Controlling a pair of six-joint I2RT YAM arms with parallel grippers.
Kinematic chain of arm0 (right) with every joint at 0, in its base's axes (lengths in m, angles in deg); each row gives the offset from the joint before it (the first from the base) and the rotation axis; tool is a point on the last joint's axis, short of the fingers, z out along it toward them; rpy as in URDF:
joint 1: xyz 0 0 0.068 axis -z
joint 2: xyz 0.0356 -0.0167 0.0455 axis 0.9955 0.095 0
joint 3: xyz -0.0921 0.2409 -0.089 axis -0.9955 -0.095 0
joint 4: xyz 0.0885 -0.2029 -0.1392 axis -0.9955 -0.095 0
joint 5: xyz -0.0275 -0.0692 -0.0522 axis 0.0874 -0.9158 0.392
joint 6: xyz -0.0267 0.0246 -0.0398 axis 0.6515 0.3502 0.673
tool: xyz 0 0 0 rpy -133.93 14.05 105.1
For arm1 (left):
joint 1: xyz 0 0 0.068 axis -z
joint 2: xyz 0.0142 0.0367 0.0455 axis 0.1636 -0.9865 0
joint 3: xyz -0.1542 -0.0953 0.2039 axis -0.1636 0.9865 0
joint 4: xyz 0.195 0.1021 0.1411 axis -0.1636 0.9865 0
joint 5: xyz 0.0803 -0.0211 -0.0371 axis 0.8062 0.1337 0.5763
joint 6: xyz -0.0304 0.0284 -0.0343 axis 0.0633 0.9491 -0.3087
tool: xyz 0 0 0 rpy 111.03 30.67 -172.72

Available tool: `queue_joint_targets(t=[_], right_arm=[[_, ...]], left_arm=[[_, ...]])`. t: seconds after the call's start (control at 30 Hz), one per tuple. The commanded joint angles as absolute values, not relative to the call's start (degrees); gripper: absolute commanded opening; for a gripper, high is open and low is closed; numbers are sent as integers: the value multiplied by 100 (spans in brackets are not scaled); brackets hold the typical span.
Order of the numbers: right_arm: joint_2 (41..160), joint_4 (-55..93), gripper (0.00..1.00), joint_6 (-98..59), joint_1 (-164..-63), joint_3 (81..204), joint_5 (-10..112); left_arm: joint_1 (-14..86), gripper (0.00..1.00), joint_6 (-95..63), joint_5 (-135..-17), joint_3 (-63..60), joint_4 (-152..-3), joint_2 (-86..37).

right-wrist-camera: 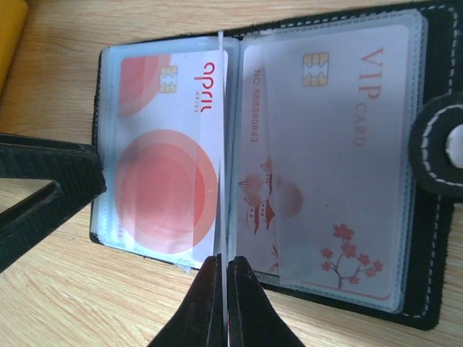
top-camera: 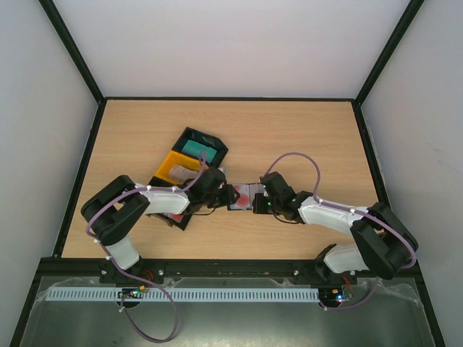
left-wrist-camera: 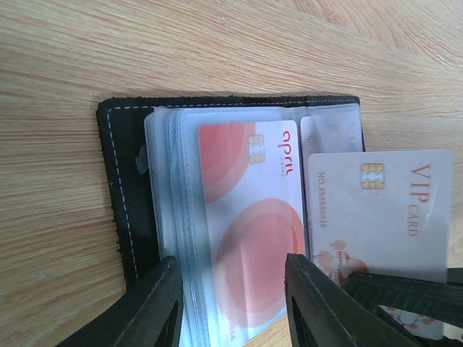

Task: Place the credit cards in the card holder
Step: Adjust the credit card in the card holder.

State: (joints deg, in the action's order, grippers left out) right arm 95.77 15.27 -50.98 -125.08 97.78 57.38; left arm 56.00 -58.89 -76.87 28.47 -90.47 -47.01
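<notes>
One thin edge-on leaf (right-wrist-camera: 220, 108) is pinched by right pincer (right-wrist-camera: 223, 296); left pincer (left-wrist-camera: 233, 303) unclear.

- The card holder (right-wrist-camera: 427, 275) lies open on the wooden counter (right-wrist-camera: 58, 303), filling most of the frame.
- A red-and-white card (right-wrist-camera: 163, 181) sits in a sleeve on the left.
- A pale VIP card (right-wrist-camera: 325, 166) with blossoms lies on the right.
- The right gripper (right-wrist-camera: 225, 289) enters at bottom centre, its 2 fingers (right-wrist-camera: 202, 311) pressed together on the upright edge of a clear sleeve (right-wrist-camera: 223, 144).
- The snap strap (right-wrist-camera: 441, 148) shows at the right edge.
- The left gripper (right-wrist-camera: 51, 173), partly in frame, reaches in from the left.
- A yellow tray (right-wrist-camera: 9, 36) corner shows upper left.
</notes>
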Motion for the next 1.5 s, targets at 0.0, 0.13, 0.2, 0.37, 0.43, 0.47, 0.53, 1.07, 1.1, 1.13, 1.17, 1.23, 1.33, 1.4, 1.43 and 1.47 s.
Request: queue_joint_targets(t=[0.0, 0.13, 0.2, 0.37, 0.43, 0.47, 0.53, 1.07, 1.1, 1.13, 1.17, 1.23, 1.33, 1.4, 1.43, 1.47], right_arm=[[9856, 1619, 2, -5158, -12537, 9922, 5901], [9893, 1791, 2, -5209, -12537, 9851, 6013], [9856, 1799, 2, -5199, -12542, 9832, 5975], [9627, 1621, 2, -5196, -12550, 9842, 5633], [9517, 1605, 2, -5144, -12563, 9844, 5557], [9482, 1620, 2, -5085, -12579, 9848, 5500], [9528, 1639, 2, -4959, -12610, 9880, 5436], [10206, 1360, 2, -4031, -12682, 10064, 5384], [10205, 1367, 2, -4040, -12682, 10059, 5408], [10220, 1373, 2, -4055, -12682, 10058, 5430], [10246, 1379, 2, -4072, -12682, 10065, 5444], [10281, 1406, 2, -4100, -12689, 10054, 5479], [10330, 1432, 2, -4139, -12689, 10032, 5485], [10348, 1440, 2, -4155, -12691, 10028, 5490], [10355, 1451, 2, -4165, -12691, 10020, 5485], [10359, 1450, 2, -4172, -12687, 10014, 5493]], left_arm=[[5568, 42, -5798, -7639, 2824, -8957, -4572], [5572, 42, -5787, -7651, 2832, -8953, -4569], [5573, 42, -5785, -7651, 2835, -8954, -4570], [5571, 42, -5804, -7635, 2841, -8958, -4562], [5573, 42, -5812, -7616, 2844, -8957, -4548], [5572, 42, -5806, -7611, 2849, -8957, -4539], [5572, 42, -5805, -7622, 2855, -9004, -4519], [5564, 43, -5822, -7694, 2870, -9089, -4577], [5564, 43, -5833, -7699, 2866, -9092, -4582], [5560, 43, -5834, -7703, 2867, -9102, -4581], [5564, 43, -5836, -7708, 2859, -9103, -4578], [5564, 43, -5838, -7727, 2846, -9111, -4564], [5564, 43, -5833, -7730, 2833, -9124, -4536], [5564, 41, -5828, -7730, 2836, -9116, -4521], [5562, 40, -5829, -7730, 2835, -9117, -4517], [5558, 40, -5830, -7730, 2842, -9116, -4517]])
